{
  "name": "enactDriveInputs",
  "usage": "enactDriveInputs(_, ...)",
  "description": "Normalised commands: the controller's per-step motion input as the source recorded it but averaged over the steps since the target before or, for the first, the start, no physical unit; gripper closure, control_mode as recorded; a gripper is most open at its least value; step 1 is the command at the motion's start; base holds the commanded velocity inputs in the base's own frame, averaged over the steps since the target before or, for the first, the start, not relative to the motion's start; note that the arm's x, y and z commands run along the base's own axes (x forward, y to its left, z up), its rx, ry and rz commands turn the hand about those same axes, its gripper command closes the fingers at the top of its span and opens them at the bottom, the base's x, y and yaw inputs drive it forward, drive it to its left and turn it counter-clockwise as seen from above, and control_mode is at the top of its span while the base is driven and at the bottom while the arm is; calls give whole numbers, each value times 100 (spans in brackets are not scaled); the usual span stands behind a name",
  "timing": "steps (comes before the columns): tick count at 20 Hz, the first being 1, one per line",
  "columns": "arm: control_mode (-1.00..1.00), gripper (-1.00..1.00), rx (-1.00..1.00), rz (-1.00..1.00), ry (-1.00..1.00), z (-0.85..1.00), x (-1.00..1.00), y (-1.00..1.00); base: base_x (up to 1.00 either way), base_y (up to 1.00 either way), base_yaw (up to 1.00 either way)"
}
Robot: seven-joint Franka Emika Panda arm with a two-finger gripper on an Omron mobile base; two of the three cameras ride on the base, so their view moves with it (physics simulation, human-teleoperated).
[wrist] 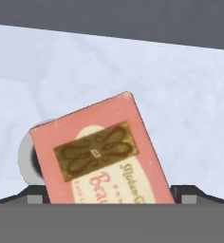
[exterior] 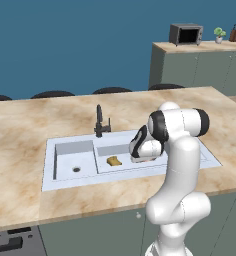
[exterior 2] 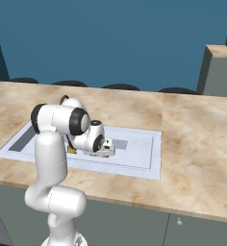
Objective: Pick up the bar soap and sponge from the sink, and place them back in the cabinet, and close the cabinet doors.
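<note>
- bar soap (wrist: 102,154) lies flat on the floor of the sink (exterior: 55,150), long basin, partly over the drain
- jaws astride it, tips barely visible; cannot tell if clamped
- sponge (exterior: 114,161) sits nearby
- soap likely stiff, light, slick: pinch the long sides

The arm (exterior: 182,165) is built of thick, rounded white segments with a smooth, glossy plastic look, the upper ones joined by dark, near-black bands. In the left base view a wide black ring sits at the elbow, at about 12 o'clock on the arm, with a second at 3 o'clock beside it. The wrist housing is white with a curved black stripe. In the right base view the same bulbous white shells show, a broad black collar at 1 o'clock. No cables, screws or markings can be made out
</note>
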Motion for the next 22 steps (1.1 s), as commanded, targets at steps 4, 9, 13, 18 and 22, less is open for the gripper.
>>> enactDriveInputs(4, -100, 100, 0, 0, 0, 0, 0, 0, 0, 0, 0)
enactDriveInputs(9, -100, 100, 0, 0, 0, 0, 0, 0, 0, 0, 0)
enactDriveInputs(13, -100, 100, 0, 0, 0, 0, 0, 0, 0, 0, 0)
enactDriveInputs(18, -100, 100, 0, 0, 0, 3, -9, 1, 0, 0, 0)
enactDriveInputs(22, -100, 100, 0, 0, 0, 17, -7, 0, 0, 0, 0)
